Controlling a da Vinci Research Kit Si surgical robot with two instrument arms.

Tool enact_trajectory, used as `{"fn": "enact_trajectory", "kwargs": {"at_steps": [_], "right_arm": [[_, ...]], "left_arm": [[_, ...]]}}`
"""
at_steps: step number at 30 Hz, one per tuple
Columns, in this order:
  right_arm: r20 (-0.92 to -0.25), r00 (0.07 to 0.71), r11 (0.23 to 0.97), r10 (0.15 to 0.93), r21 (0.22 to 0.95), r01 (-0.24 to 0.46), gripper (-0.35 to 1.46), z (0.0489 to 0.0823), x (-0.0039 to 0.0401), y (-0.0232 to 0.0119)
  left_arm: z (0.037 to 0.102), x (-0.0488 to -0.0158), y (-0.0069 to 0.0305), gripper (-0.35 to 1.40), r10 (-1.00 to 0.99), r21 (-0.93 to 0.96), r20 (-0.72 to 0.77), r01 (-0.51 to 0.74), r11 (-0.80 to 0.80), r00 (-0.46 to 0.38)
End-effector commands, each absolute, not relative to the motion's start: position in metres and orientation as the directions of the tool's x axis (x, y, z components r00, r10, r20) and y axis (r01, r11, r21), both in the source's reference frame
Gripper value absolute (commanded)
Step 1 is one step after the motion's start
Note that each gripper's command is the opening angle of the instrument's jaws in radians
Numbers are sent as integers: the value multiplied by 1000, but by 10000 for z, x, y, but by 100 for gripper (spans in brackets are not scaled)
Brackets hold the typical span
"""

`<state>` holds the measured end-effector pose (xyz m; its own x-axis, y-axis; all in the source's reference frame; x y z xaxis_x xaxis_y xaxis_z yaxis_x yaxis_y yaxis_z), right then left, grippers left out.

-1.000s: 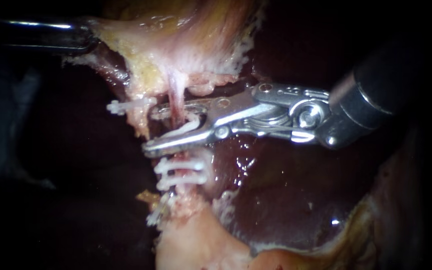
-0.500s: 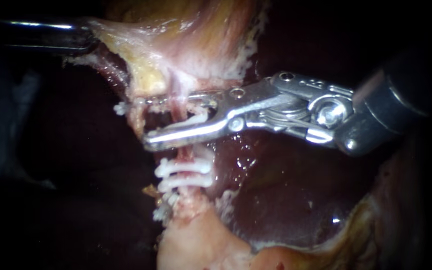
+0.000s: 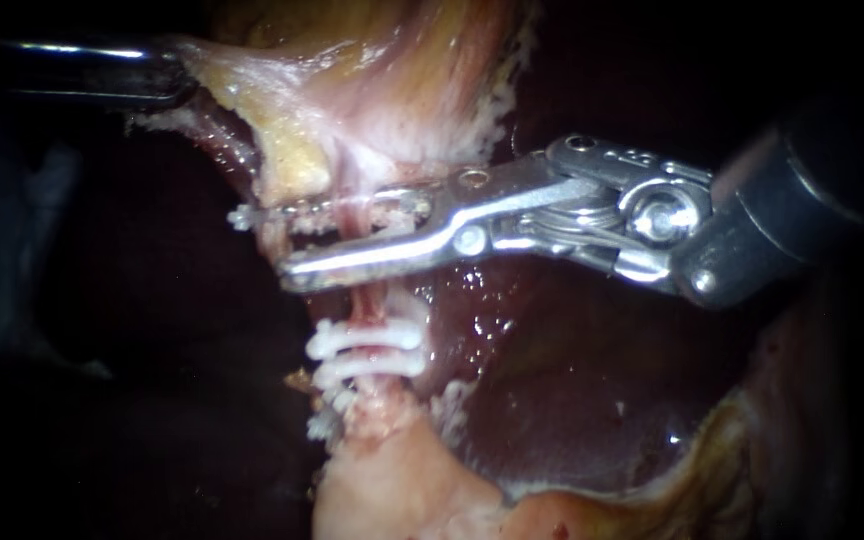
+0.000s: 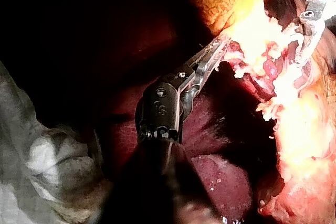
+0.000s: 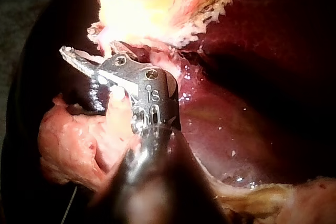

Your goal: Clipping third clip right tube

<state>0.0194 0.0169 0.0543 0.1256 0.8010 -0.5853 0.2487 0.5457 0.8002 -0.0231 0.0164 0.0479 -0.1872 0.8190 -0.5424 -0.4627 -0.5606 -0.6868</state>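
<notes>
White plastic, the clip [image 3: 337, 210] rides in the pincer of the right instrument [image 3: 290, 247], which is narrowed down on it with the tube [image 3: 377, 300] running between the two jaws. Only a slim gap is left there. The clip's free end pokes out beyond the tube on the far side, so the whole width of the tube looks to be inside it.

Just below on the same tube sit two white clips [image 3: 367, 337], close together and apart from the lower jaw. A further clip [image 3: 324, 425] lies lower down, beside the stump of pale tissue.

My reading is that the squeeze is in hand but not finished. The next move calls for closing fully until the clip locks, then opening and backing out along the shaft.

The upper jaw lies against the frayed lower edge of the gallbladder [image 3: 352, 90], so loose strands there could get caught. The liver [image 3: 552, 380] lies close under the lower jaw and the wrist. Beyond the jaw tips is dark open room.

The left instrument [image 4: 218, 48] has its pincer closed on the gallbladder's pale edge, drawing it taut up and away from the tube, well apart from the clipping site.
</notes>
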Motion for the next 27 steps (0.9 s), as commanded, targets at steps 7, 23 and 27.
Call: {"fn": "enact_trajectory", "kwargs": {"at_steps": [7,23,27], "right_arm": [[-572,125,536,810,810,238,-5,545,194,169],[-463,154,429,873,879,209,-35,564,186,168],[-464,154,430,872,878,209,-35,567,186,168]], "left_arm": [[479,-231,164,-35,819,-687,-542,-463,-560,-187],[480,-231,164,-35,819,-687,-542,-463,-560,-187],[480,-231,164,-35,819,-687,-542,-463,-560,-187]]}}
